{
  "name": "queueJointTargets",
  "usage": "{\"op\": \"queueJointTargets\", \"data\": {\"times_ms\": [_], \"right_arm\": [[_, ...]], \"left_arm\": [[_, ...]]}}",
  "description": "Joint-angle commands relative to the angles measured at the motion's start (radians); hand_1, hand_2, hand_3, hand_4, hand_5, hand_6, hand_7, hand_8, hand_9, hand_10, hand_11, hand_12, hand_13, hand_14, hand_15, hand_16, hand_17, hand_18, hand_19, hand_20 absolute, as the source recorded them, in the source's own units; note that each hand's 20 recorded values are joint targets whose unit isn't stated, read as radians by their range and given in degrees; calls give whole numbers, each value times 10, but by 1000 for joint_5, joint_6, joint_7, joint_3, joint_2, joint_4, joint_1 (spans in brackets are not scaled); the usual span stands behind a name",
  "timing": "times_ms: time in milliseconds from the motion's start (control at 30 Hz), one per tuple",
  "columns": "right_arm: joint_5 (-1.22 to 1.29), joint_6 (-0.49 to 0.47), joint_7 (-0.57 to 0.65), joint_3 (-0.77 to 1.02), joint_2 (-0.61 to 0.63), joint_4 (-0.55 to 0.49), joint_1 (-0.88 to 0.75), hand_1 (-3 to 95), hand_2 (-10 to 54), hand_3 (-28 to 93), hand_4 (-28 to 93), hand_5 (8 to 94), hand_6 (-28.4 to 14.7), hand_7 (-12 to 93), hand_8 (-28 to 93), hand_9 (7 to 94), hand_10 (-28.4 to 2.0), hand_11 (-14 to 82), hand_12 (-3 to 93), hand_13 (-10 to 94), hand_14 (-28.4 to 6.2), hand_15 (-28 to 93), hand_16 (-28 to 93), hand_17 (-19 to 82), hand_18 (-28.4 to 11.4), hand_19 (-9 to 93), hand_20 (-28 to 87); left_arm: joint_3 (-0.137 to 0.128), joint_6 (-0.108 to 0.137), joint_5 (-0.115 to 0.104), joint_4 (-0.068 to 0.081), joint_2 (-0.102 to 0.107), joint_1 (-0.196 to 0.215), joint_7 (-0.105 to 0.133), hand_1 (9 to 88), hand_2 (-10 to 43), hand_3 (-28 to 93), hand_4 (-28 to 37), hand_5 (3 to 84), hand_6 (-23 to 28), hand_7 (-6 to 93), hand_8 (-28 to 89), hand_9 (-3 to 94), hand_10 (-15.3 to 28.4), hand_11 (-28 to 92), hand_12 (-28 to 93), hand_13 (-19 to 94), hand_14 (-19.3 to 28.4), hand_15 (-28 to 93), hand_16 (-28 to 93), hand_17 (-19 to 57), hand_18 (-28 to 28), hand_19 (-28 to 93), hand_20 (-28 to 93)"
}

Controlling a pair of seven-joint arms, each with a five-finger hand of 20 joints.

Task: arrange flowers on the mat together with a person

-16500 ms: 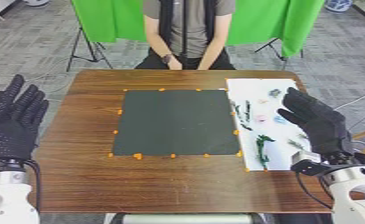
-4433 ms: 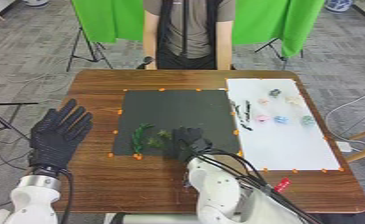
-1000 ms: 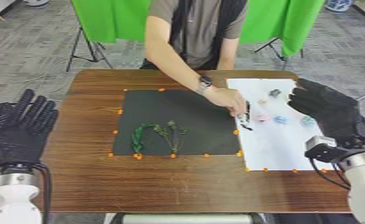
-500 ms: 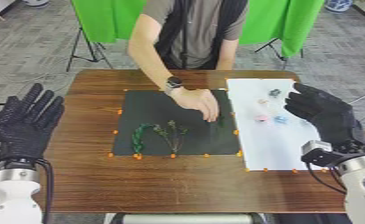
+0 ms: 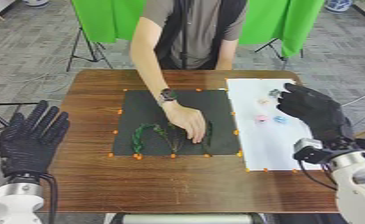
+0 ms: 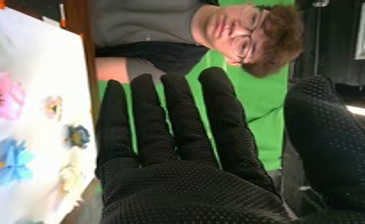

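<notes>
My left hand [image 5: 34, 137] is open over the table's left edge in the head view. My right hand [image 5: 313, 111] is open above the right part of the white sheet [image 5: 265, 145]; in the right wrist view my right hand [image 6: 183, 187] has straight fingers. A person's hand [image 5: 186, 120] is over the dark mat [image 5: 147, 110], at a dark green sprig [image 5: 209, 135]. Left of it lie a curved green stem [image 5: 138, 139] and a thin branching sprig [image 5: 170, 137]. On the sheet rest a pink flower [image 5: 261, 118] and a blue flower [image 5: 281, 120].
The person's forearm crosses the far half of the brown table [image 5: 90, 175]. Orange markers line the mat and sheet. In the right wrist view a pink flower [image 6: 8, 96], a blue flower [image 6: 14, 162], a dark blue flower [image 6: 78, 136] and a cream flower [image 6: 70, 177] lie on the sheet.
The person's hand has moved from the white sheet onto the mat and then nearer to the robot, bringing the dark green sprig. Both my hands have shifted slightly.
</notes>
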Motion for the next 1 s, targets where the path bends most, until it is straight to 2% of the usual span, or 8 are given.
{"op": "queueJointTargets", "data": {"times_ms": [33, 133, 200, 333, 433, 600, 733, 1000], "right_arm": [[-54, -19, 7, -25, 1, 2, 21, 177, 110, 811, -137, 446, -51, 139, -79, 428, -173, 56, 187, 329, -158, 115, 250, 92, -179, 391, 130], [-105, -29, 19, -35, 9, 5, 33, 181, 102, 809, -140, 445, -52, 140, -79, 426, -173, 56, 188, 328, -158, 115, 249, 90, -180, 387, 128], [-107, -43, 11, -30, 12, 1, 32, 184, 97, 806, -143, 445, -51, 140, -79, 425, -172, 56, 188, 327, -158, 114, 249, 89, -179, 383, 126], [-224, -23, 28, -57, 18, 0, 52, 190, 85, 804, -143, 449, -47, 144, -80, 424, -171, 56, 189, 326, -158, 114, 249, 88, -179, 379, 124], [-467, -23, 66, -90, 34, 3, 99, 207, 62, 795, -148, 446, -46, 145, -83, 420, -169, 56, 189, 325, -157, 114, 250, 88, -180, 374, 122], [-871, 59, 108, -168, 94, 32, 167, 225, 35, 779, -164, 428, -46, 143, -82, 397, -166, 50, 191, 286, -152, 94, 252, 78, -165, 346, 110], [-1171, 54, 191, -215, 154, 51, 209, 245, 10, 780, -175, 421, -31, 161, -88, 389, -131, 58, 189, 269, -146, 91, 255, 86, -133, 334, 108], [-1325, -20, 341, -374, 215, 159, 352, 288, -53, 786, -195, 397, -22, 171, -98, 388, -130, 63, 186, 279, -137, 113, 262, 92, -142, 378, 136]], "left_arm": [[-17, -10, 21, -11, -11, 16, -3, 235, 144, 756, -283, 426, 74, 103, -91, 354, 135, 167, 60, 246, 150, 270, -75, -42, 108, 301, 85], [-24, -3, 22, -8, -17, 17, 11, 235, 143, 755, -283, 426, 74, 101, -91, 353, 136, 166, 60, 246, 148, 269, -76, -42, 108, 302, 84], [-29, -19, 24, -4, -11, 6, 9, 235, 143, 755, -283, 426, 74, 100, -91, 353, 135, 165, 60, 247, 147, 268, -76, -42, 108, 301, 84], [-36, -1, 27, -4, -8, 5, 13, 234, 143, 755, -283, 425, 74, 99, -90, 352, 135, 165, 60, 248, 144, 266, -77, -42, 109, 301, 83], [-29, 8, 4, -3, -7, 0, 18, 234, 142, 755, -283, 425, 74, 98, -90, 351, 135, 165, 60, 248, 144, 265, -77, -42, 109, 300, 83], [-15, 4, 10, 1, -2, -16, 7, 234, 142, 756, -283, 425, 75, 100, -88, 343, 141, 168, 62, 247, 145, 267, -76, -42, 109, 302, 83], [-18, 14, 7, -1, -5, -6, 8, 234, 142, 756, -283, 424, 77, 100, -89, 339, 144, 168, 62, 245, 146, 269, -77, -42, 109, 302, 83], [-19, 11, 19, -5, -15, 5, 5, 234, 142, 755, -283, 420, 76, 101, -89, 335, 144, 167, 62, 244, 147, 271, -78, -41, 108, 301, 82]]}}
